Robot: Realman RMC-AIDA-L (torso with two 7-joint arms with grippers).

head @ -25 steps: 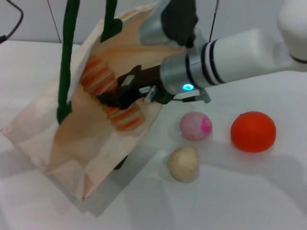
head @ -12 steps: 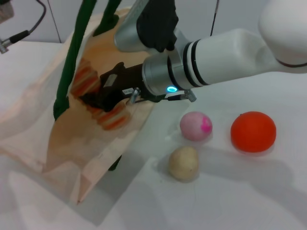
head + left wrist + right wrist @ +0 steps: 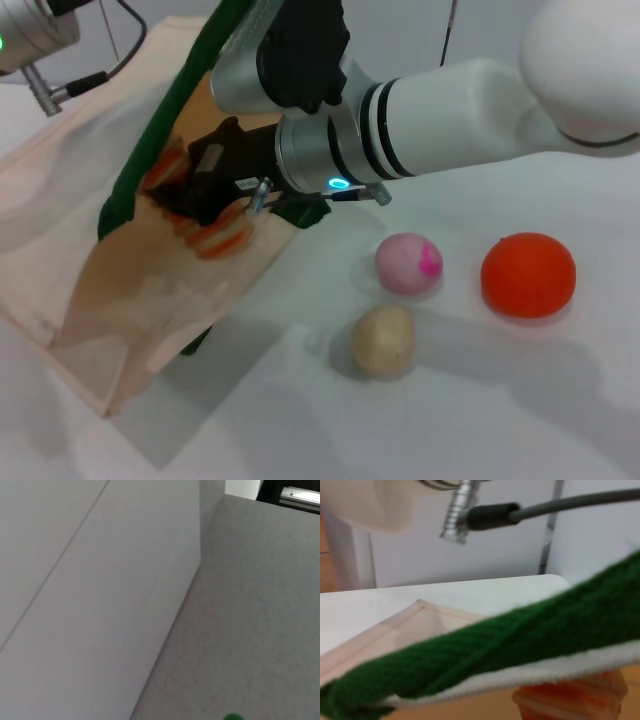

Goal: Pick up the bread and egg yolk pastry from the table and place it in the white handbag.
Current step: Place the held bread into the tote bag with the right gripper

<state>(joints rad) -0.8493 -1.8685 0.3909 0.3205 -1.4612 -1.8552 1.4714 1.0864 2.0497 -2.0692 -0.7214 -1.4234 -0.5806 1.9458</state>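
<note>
The white handbag (image 3: 120,300) hangs tilted at the left, its mouth held up by the green handle (image 3: 160,130). My right gripper (image 3: 190,200) reaches into the mouth and is shut on the bread (image 3: 222,236), whose orange and cream stripes show on either side of the dark fingers. In the right wrist view the green handle (image 3: 495,650) crosses just above the bread (image 3: 570,700). The egg yolk pastry (image 3: 383,340), a pale beige ball, lies on the table right of the bag. My left arm (image 3: 30,30) shows at the top left, beside the bag's upper edge.
A pink ball with a magenta spot (image 3: 408,263) lies just behind the pastry. A smooth orange ball (image 3: 528,274) sits farther right. The white table (image 3: 480,420) runs on in front of them.
The right gripper and the bread have moved left with the bag. The bag has swung left with its mouth raised. My left arm has come into view at the top left.
</note>
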